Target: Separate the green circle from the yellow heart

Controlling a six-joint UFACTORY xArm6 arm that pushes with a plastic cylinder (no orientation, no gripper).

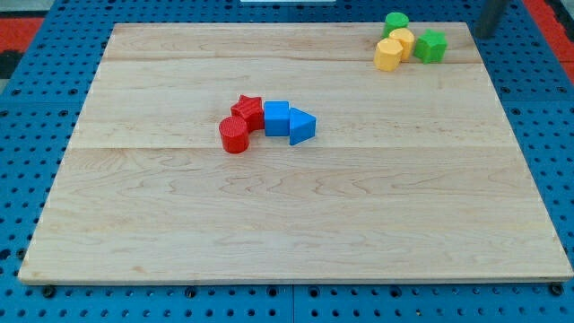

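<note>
the green circle (395,22) sits near the top right corner of the wooden table (296,224), and everything else is placed from it. the yellow heart (403,40) lies just below the green circle, touching it. a yellow hexagon (387,56) presses against the heart's lower left side, and a green star (431,46) lies to the lower right of the circle, against the heart's right side. to the right of the circle, at the view's top edge, a blurred dark rod (491,16) shows; my tip (480,32) rests near the table's edge, apart from the star. there is no gripper on this arm, so nothing is held. far to the lower left of the circle, mid-table, a red star (248,111), a red cylinder (233,135), a blue cube (276,117) and a blue triangle (302,126) cluster together.
</note>
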